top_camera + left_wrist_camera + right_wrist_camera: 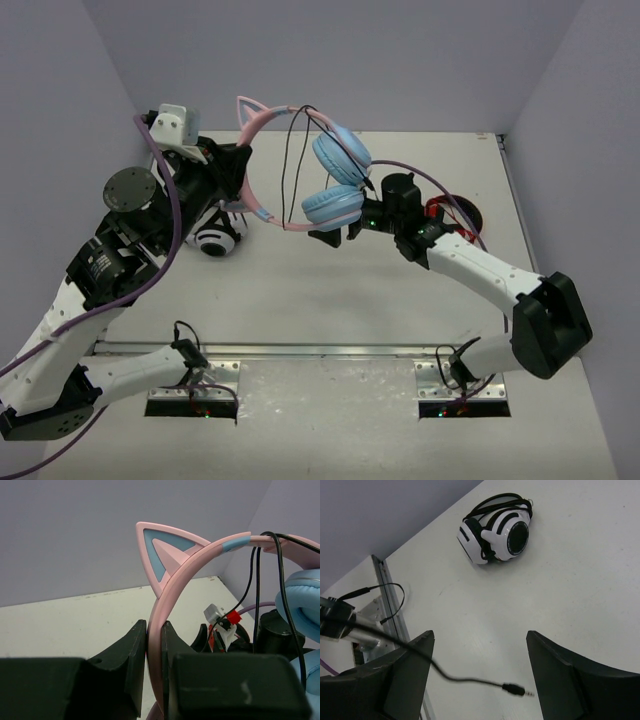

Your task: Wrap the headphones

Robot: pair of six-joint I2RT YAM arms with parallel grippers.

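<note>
The left tool [154,630] is clamped on the pink band of the headphones [172,587], with one dark finger pressed to each side of it. A pink-and-blue cat ear [162,555] stands just above the grip. A thin black cable [281,580] hangs over the band beside a light blue ear cup [305,600]. The pale tabletop [60,625] lies below.

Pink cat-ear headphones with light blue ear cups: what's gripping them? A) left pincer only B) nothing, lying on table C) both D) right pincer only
A: the left pincer is shut on the pink band of the pink cat-ear headphones; the right pincer stands open, the thin black cable hanging loose between its fingers.
</note>
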